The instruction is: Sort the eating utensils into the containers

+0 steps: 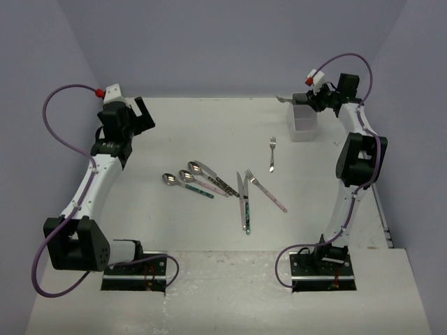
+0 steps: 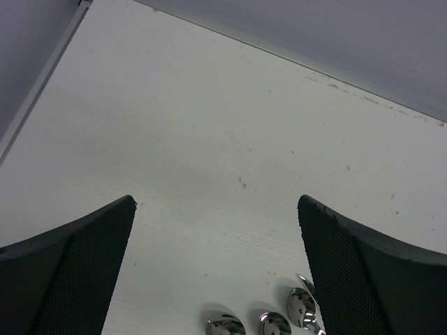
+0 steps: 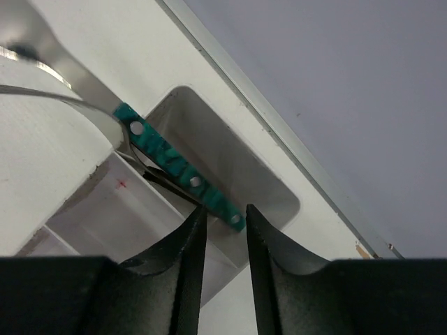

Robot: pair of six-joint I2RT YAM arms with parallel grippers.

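Observation:
The white cutlery holder (image 1: 305,124) stands at the back right. My right gripper (image 1: 318,100) hovers over it, opening at the end of a teal-handled utensil (image 3: 178,170) that slants over the holder's compartments (image 3: 230,157); its metal head (image 1: 281,98) sticks out to the left. Three spoons (image 1: 186,176), a knife (image 1: 240,188), a pink-handled fork (image 1: 266,190) and a small metal fork (image 1: 272,153) lie mid-table. My left gripper (image 1: 143,115) is open and empty at the back left, with three spoon bowls (image 2: 274,323) just below its fingers in the left wrist view.
A teal-handled utensil (image 1: 246,213) lies beside the knife. The table's back edge and the wall run just behind the holder (image 3: 293,167). Bare tabletop (image 2: 209,139) spreads in front of the left gripper.

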